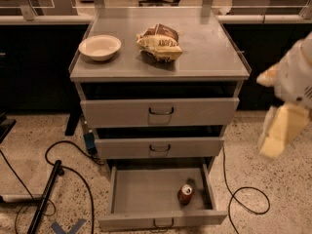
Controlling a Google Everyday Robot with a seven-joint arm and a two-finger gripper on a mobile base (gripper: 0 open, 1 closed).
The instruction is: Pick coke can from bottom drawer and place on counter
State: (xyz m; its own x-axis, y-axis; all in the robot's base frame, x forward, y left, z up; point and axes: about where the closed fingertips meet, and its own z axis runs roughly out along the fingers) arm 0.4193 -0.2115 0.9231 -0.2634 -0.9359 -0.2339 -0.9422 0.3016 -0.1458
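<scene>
The coke can (185, 194), red with a silver top, stands upright in the right front part of the bottom drawer (146, 191), which is pulled fully open. The counter (209, 52) is the grey cabinet top above the three drawers. My gripper (279, 133) hangs in the air at the right edge of the view. It is beside the cabinet a little above counter height, well above and to the right of the can. It is blurred and touches nothing.
A white bowl (100, 47) and a yellow-and-brown snack bag (159, 43) lie on the counter's left and middle. The top drawer (161, 112) and middle drawer (158, 147) are slightly open. Black cables (63, 160) and a dark pole (46, 196) lie on the floor.
</scene>
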